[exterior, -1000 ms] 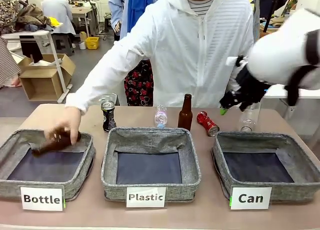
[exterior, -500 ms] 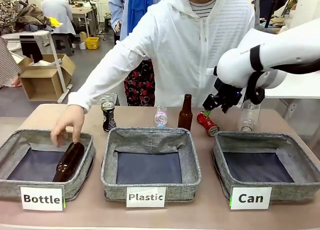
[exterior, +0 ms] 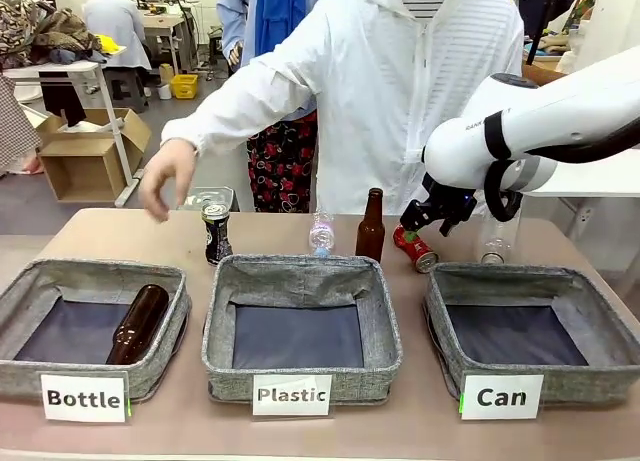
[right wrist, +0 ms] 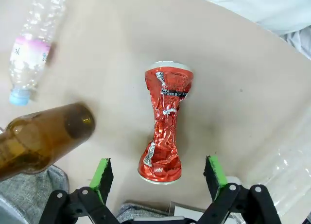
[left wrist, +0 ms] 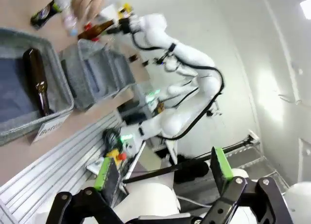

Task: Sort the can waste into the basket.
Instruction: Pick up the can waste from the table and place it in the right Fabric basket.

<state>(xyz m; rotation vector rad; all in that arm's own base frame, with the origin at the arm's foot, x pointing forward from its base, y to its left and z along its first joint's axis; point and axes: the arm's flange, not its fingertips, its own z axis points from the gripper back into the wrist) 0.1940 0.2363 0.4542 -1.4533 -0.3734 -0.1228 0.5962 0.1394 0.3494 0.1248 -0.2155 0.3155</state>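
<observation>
The right tool (right wrist: 158, 173), jaws wide open, hovers over the crushed red metal can (right wrist: 164, 122) lying on the desk (right wrist: 97, 59) behind the grey fabric basket labelled Can (exterior: 590, 381), apparently aligned to grasp it.

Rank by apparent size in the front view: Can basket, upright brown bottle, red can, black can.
1. Can basket
2. upright brown bottle
3. black can and red can: about alike; the red one is crushed and lying over, so left unranked.

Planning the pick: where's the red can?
Front view, right side: the red can lies right of the upright brown bottle, behind the Can basket, under the open right hand.
</observation>
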